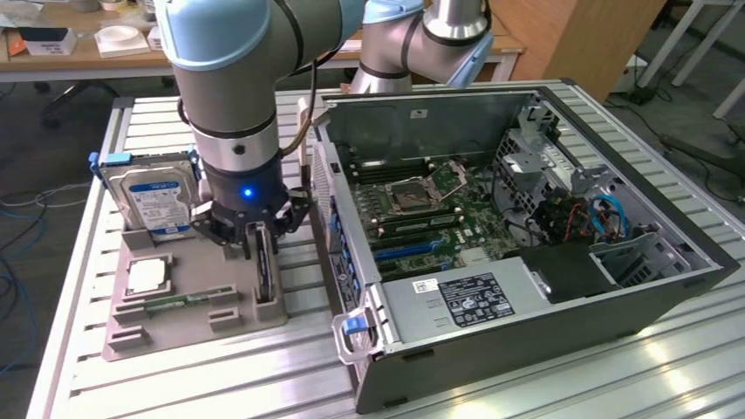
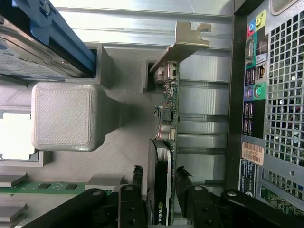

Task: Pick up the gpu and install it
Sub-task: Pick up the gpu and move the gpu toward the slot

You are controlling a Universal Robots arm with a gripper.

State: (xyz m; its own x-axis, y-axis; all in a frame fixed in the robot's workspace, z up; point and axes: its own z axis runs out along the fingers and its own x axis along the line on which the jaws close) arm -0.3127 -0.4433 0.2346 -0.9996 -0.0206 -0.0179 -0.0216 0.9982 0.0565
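**Robot arm poised over graphics card, install yet to begin**

The gripper (image 2: 160, 178) hangs low over a grey parts holder (image 1: 187, 330), its jaws parted and straddling the gpu (image 2: 167, 118). The card stands on edge in a slot of the holder, directly between the black fingers (image 2: 137, 176). One finger sits on the cooler side and one on the circuit-board side. A sliver of holder shows between finger and cooler, so by the look of it the card is not yet clamped. Its silver bracket (image 2: 188, 40) lies at the end of the card farthest from the fingers.

A blue-labelled hard drive (image 1: 157, 196) stands just beside the gripper on one side. The open computer case (image 1: 466, 349) lies on the other, its motherboard (image 1: 431, 209) exposed and holding no card. Judged from this, the task is at its start: the gpu is neither lifted, carried across nor seated.
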